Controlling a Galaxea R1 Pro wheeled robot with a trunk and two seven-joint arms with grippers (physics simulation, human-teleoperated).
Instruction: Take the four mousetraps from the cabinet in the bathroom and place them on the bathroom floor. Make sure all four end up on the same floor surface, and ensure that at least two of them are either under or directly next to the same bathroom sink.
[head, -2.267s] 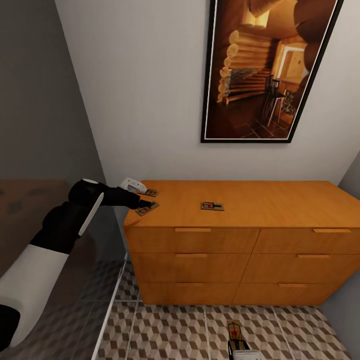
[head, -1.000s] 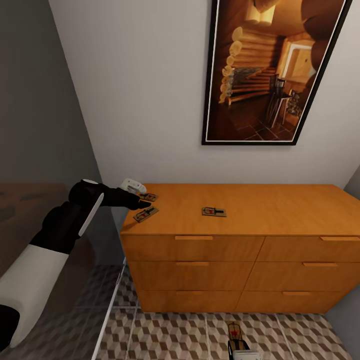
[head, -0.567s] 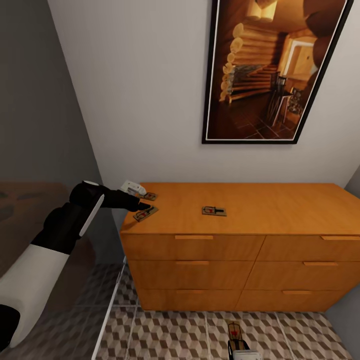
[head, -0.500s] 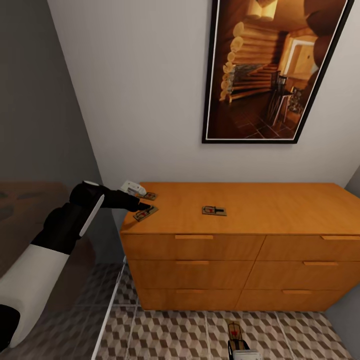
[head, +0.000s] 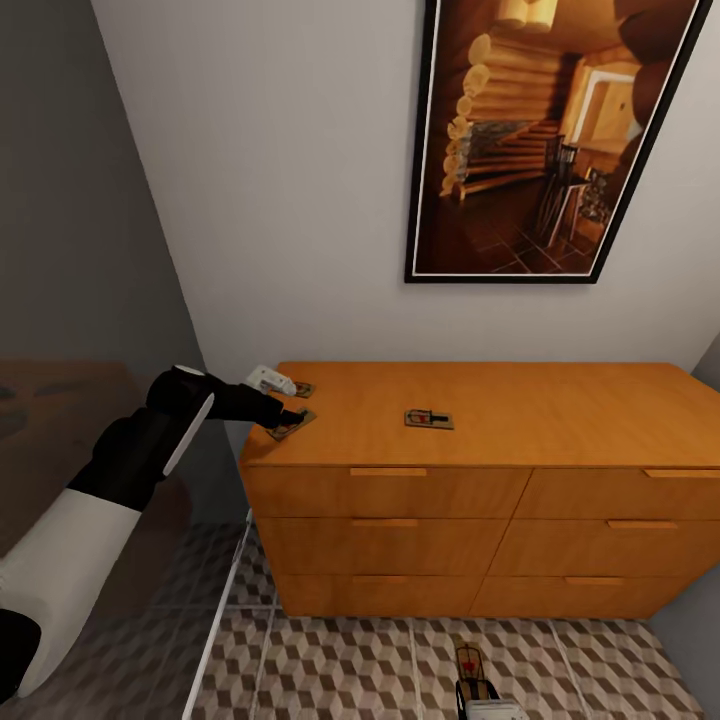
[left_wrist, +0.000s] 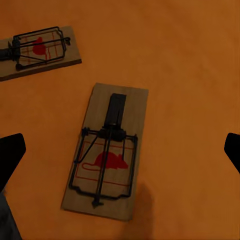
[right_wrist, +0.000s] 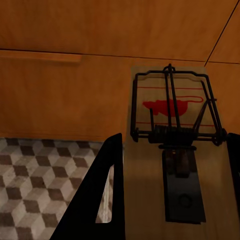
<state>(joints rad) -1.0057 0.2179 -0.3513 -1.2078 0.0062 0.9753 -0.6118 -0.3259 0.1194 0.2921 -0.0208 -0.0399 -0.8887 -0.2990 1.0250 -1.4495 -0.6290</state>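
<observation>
Left end effector (left_wrist: 120, 150) spread wide over a mousetrap (left_wrist: 106, 150) on the cabinet (head: 520, 400), ready to pinch; right end effector (right_wrist: 172, 200) gripping another mousetrap (right_wrist: 172, 150).

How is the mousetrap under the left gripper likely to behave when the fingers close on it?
The mousetrap looks like a thin rigid wooden board, so it probably stays stiff. Lying flat on the cabinet, it gives the open left gripper little edge height; it may slide rather than lift. The wire fittings could snag.
</observation>
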